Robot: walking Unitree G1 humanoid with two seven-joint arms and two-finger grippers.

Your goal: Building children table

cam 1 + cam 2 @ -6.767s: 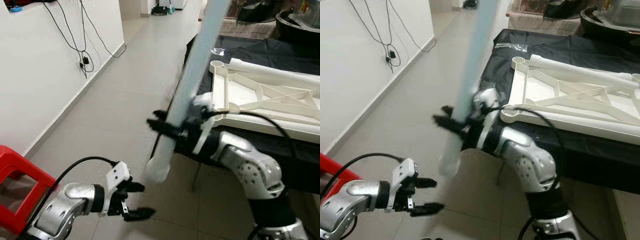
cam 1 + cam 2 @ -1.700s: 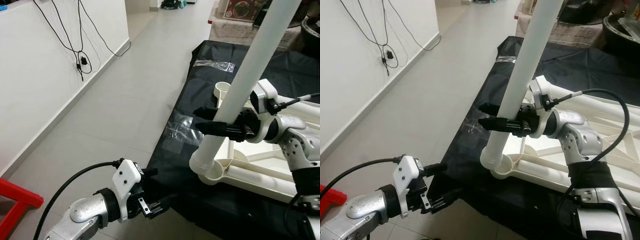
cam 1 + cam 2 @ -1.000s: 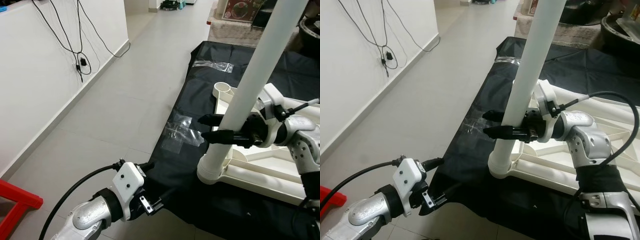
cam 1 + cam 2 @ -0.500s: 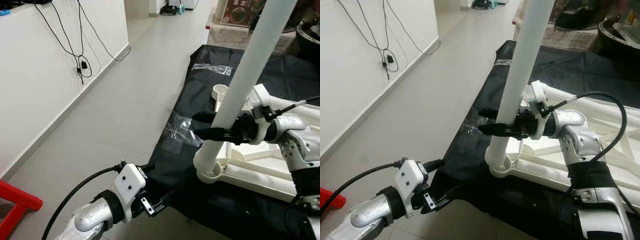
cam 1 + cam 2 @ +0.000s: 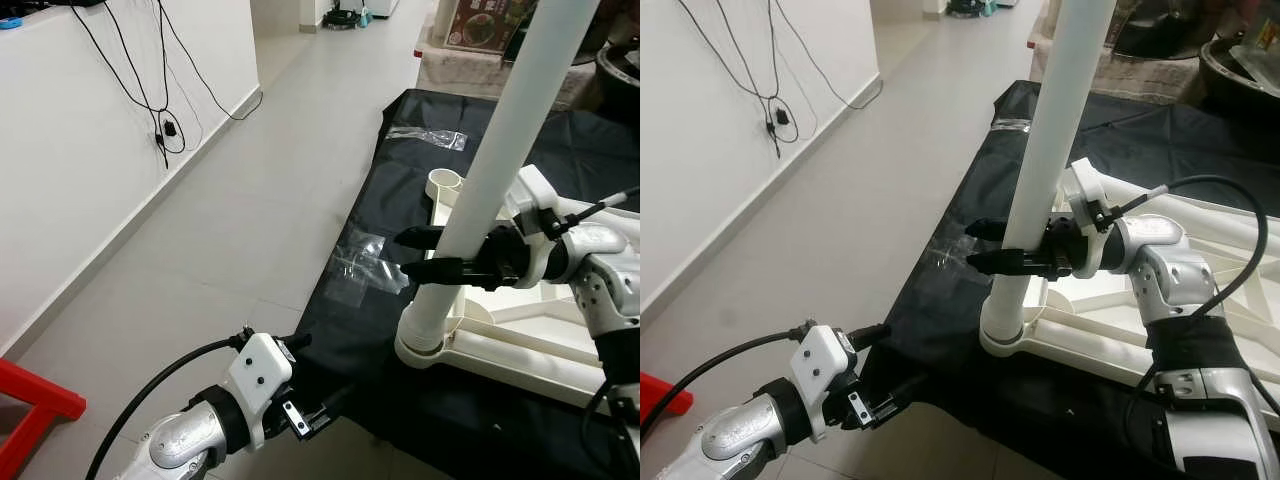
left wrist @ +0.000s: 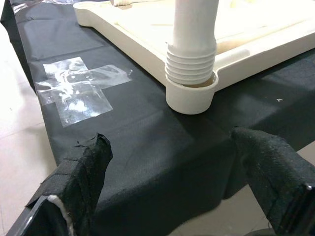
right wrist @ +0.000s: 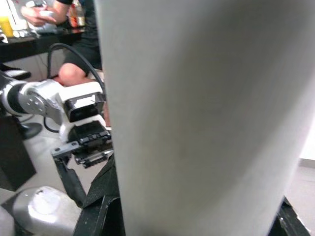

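Now my right claw (image 5: 432,256) is clamped around the white table leg (image 5: 500,150), low on its shaft, so that I can steer the foot of the leg without the long upper part swinging too much. The leg stands almost upright, a little tilted, and its ribbed lower end (image 6: 191,59) sits in the round corner socket (image 6: 191,96) of the white tabletop (image 5: 1240,330). The tabletop lies upside down on the bench (image 5: 350,330), which is covered with a black cloth; I think it lies this way so that the sockets face upward for the legs. From the left wrist view the ribs are not all inside the socket, so I judge the leg is not fully seated. My left claw (image 5: 880,398) hovers by the near edge of the bench, its fingers (image 6: 83,172) apart, holding nothing. A cross of clear tape (image 6: 81,91) is stuck on the cloth, near the socket.
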